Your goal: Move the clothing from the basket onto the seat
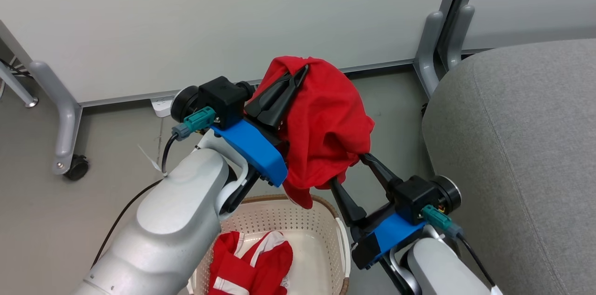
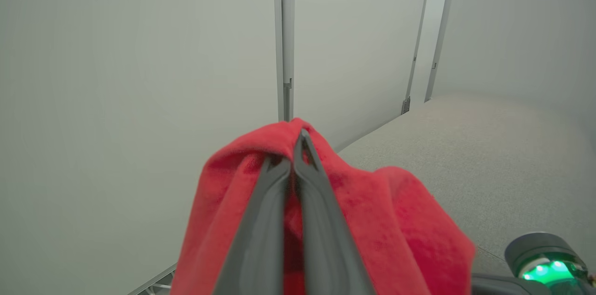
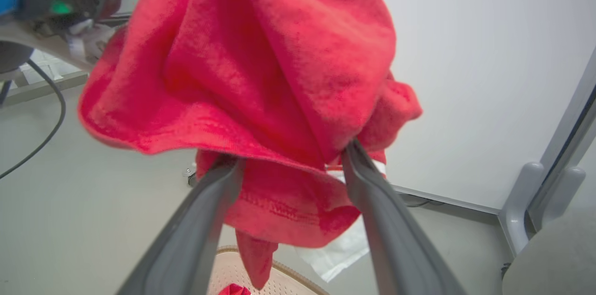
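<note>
A red garment [image 1: 326, 123] with white parts hangs in the air above the basket [image 1: 337, 220], and my left gripper [image 1: 300, 71] is shut on its top fold. In the left wrist view the two fingers [image 2: 316, 202] press together with red cloth [image 2: 396, 225] draped on both sides. My right gripper [image 1: 347, 171] stands open just below the garment, its fingertips [image 3: 354, 155] against the hanging cloth [image 3: 279, 53], not closed on it. More red clothing with white stripes [image 1: 251, 267] lies in the basket. The grey seat [image 1: 512, 146] is at the right.
A white partition wall stands behind, with grey metal legs: one on a caster at the left [image 1: 70, 146] and a pair by the seat's far corner [image 1: 433, 48]. A white power strip [image 1: 163, 106] and a black cable [image 1: 125, 211] lie on the floor.
</note>
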Robot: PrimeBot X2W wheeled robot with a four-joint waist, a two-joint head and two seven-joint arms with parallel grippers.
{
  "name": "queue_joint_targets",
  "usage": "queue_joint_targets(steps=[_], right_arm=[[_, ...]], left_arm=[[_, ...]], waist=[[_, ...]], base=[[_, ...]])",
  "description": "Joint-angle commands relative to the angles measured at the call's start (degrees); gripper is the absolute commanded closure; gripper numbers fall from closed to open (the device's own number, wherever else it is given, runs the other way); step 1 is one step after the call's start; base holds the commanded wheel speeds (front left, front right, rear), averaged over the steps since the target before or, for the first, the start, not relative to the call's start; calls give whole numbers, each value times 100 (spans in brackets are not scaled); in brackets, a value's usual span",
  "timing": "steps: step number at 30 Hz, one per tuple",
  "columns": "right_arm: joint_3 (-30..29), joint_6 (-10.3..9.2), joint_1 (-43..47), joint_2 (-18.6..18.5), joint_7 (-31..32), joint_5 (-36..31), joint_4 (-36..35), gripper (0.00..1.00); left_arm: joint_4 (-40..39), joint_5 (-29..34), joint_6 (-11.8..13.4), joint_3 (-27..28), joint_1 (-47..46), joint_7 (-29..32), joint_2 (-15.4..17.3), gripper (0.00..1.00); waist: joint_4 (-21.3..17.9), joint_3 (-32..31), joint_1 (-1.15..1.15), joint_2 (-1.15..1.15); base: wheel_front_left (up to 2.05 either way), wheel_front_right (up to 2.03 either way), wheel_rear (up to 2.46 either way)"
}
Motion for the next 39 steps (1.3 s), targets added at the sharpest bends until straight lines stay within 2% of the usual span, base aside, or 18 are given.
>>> queue_joint_targets(steps=[1, 14, 15, 16, 17, 39], right_arm=[[94, -4, -255, -10, -6, 69, 88, 0], [408, -4, -1076, -5, -5, 289, 510, 0], [436, -4, -1118, -6, -6, 310, 580, 36], [473, -4, -1170, -7, -5, 325, 671, 79], [516, -4, -1210, -4, -6, 380, 721, 100], [607, -4, -1271, -5, -5, 508, 852, 100]], left_arm=[[-20, 47, -11, 30, -72, -30, -11, 100], [11, 68, -23, -4, -161, -30, -121, 100], [15, 67, -23, 2, -163, -30, -121, 100], [16, 64, -24, 7, -164, -30, -125, 100], [20, 64, -24, 12, -161, -30, -128, 100], [76, 2, -29, 3, -88, -29, -123, 100]], waist=[[34, 54, 0, 0], [161, 175, 0, 0], [164, 177, 0, 0], [167, 183, 0, 0], [168, 186, 0, 0], [114, 163, 0, 0]], base=[[0, 0, 0], [0, 0, 0], [0, 0, 0], [0, 0, 0], [0, 0, 0], [0, 0, 0]])
